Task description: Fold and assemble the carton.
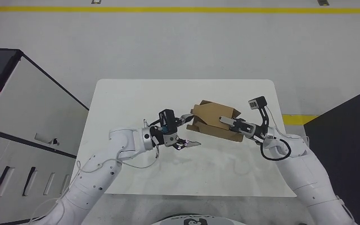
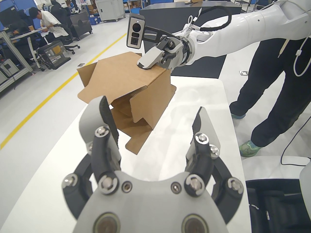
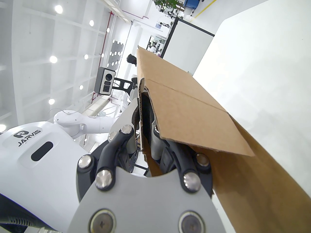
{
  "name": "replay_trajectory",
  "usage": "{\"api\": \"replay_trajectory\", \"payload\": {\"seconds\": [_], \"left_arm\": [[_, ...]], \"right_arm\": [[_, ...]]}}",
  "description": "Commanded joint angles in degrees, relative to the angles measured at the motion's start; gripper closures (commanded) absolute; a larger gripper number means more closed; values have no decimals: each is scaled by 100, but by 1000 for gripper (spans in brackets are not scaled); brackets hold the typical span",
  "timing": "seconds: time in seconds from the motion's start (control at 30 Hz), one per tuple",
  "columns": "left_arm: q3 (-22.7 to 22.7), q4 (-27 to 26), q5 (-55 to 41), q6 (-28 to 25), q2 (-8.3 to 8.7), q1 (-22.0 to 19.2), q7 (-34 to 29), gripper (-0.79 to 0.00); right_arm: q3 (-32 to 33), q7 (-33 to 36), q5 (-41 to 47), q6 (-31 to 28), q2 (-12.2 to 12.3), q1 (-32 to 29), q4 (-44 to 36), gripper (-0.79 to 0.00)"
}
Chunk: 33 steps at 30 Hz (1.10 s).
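Note:
A brown cardboard carton (image 1: 214, 118) stands half-formed on the white table (image 1: 135, 95), its end flaps splayed open towards the left arm. My right gripper (image 1: 226, 122) is shut on the carton's top panel edge; in the right wrist view the cardboard wall (image 3: 184, 112) is pinched between its fingers (image 3: 128, 120). In the left wrist view the carton (image 2: 126, 86) sits just beyond my left gripper (image 2: 151, 112), which is open and holds nothing, one fingertip (image 2: 104, 107) close to a loose flap. From above, the left gripper (image 1: 188, 131) hovers at the carton's near-left corner.
A black-framed cabinet (image 1: 22, 112) stands left of the table. A person in dark trousers (image 2: 272, 103) stands by the table's side in the left wrist view. Bare table surface lies in front of the carton.

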Motion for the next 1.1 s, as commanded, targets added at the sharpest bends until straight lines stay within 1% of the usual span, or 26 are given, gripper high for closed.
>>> {"api": "replay_trajectory", "payload": {"seconds": [0.0, 0.03, 0.13, 0.2, 0.3, 0.33, 0.37, 0.43, 0.47, 0.5, 0.67, 0.77, 0.83, 1.07], "left_arm": [[22, 6, 11, -1, -2, -12, -21, -613], [29, 5, 10, -7, -3, -20, -28, -606], [45, -12, 16, -16, -3, -25, -34, -551], [52, -27, 37, -29, 0, -21, -42, -536], [59, -47, 57, -45, 4, -12, -52, -471], [59, -52, 59, -43, 5, -7, -52, -465], [58, -54, 58, -42, 6, -3, -49, -465], [43, -43, 50, 3, 8, 12, -41, -539], [33, -35, 47, 30, 9, 20, -38, -588], [27, -39, 61, 52, 11, 24, -41, -616], [12, -59, 92, 153, 13, 54, -11, -671], [14, -64, 107, 144, 16, 62, -5, -677], [29, -68, 106, 90, 18, 59, -10, -668], [96, -79, 129, 34, 15, 43, -25, -603]], "right_arm": [[0, -5, 8, 10, -2, 1, 9, 0], [0, -13, 15, 19, -3, 0, 15, 0], [1, -36, 17, 59, -6, 1, 24, 0], [5, -67, 14, 99, -8, -1, 34, 0], [12, -119, -11, 152, -10, -6, 37, 0], [15, -133, -30, 163, -10, -8, 34, 0], [15, -138, -41, 167, -11, -10, 26, 0], [10, -118, -48, 171, -11, -19, 9, 0], [10, -109, -41, 169, -12, -27, -2, 0], [11, -94, -40, 159, -11, -35, -17, 0], [20, -39, -21, 153, -10, -62, -44, 0], [23, -21, -9, 150, -11, -78, -61, 0], [26, -16, 4, 146, -11, -88, -70, 0], [36, -58, 1, 159, -16, -106, -83, 0]]}}
